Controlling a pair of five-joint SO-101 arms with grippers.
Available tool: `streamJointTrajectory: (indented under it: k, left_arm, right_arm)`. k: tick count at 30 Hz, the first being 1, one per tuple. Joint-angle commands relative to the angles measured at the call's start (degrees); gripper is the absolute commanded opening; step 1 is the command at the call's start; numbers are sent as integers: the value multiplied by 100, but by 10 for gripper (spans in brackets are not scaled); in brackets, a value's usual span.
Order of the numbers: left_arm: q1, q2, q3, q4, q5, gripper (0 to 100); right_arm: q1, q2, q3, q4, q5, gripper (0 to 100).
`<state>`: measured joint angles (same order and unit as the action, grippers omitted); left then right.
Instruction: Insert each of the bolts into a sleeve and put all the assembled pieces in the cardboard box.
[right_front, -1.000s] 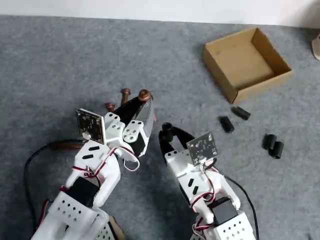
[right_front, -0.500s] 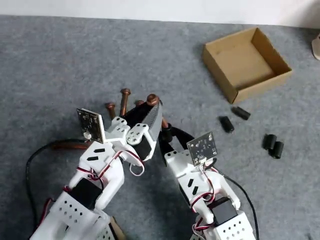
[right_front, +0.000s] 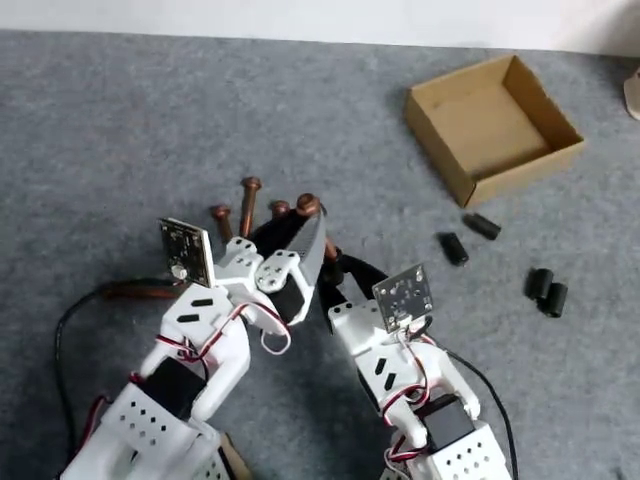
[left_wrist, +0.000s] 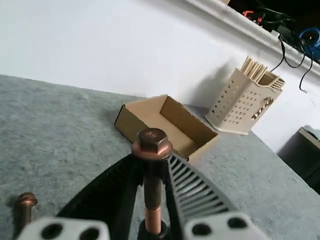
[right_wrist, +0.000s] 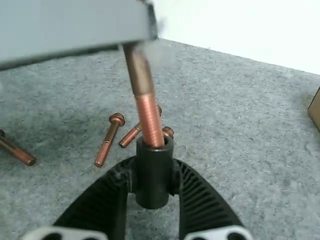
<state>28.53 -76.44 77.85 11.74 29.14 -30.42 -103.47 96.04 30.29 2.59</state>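
Note:
My left gripper (right_front: 302, 222) is shut on a copper bolt (left_wrist: 152, 186), head up, shank pointing down. Right beside it, my right gripper (right_front: 335, 268) is shut on a black sleeve (right_wrist: 152, 172) held upright. The bolt's threaded tip (right_wrist: 149, 120) sits in the sleeve's mouth, tilted a little. Three loose bolts (right_front: 248, 200) lie on the carpet just beyond the left gripper. Several loose black sleeves (right_front: 453, 248) lie to the right, near the open cardboard box (right_front: 492, 125) at the far right.
Grey carpet covers the table. A beige slotted holder (left_wrist: 247, 100) stands beyond the box by the white wall. A dark cable (right_front: 70, 310) loops on the left near the left arm's base.
My left gripper has carried the bolt to the right and slightly nearer, from above the loose bolts to the sleeve in the right gripper. The right arm has stayed put.

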Motion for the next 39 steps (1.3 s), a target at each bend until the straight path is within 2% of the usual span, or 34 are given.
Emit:
streamJointTrajectory:
  k: [1,4,9,13,22,25,29,32,39]
  left_arm:
    - [462,-75,-40,360,-484,6]
    - [655,-110,-31,730,-730,6]
    - [330,-127,-40,1160,-721,6]
    - [347,-136,101,1609,-721,7]
    - [347,-136,409,1600,-765,12]
    - [312,-136,409,1618,-765,91]
    - [312,-136,470,1635,-756,296]
    - [303,-136,470,1837,-730,396]
    - [31,-136,479,2453,-747,425]
  right_arm:
    - [-31,-110,593,-13,-62,5]
    - [-31,-110,593,-4,-62,5]
    - [-31,-110,593,-13,-62,5]
    - [-22,-110,593,-13,-62,5]
    - [-22,-110,593,-13,-62,5]
    - [-22,-110,593,-4,-62,5]
    - [-22,-110,593,4,-62,5]
    - [-22,-110,593,4,-62,5]
    - [13,-92,585,22,-62,5]
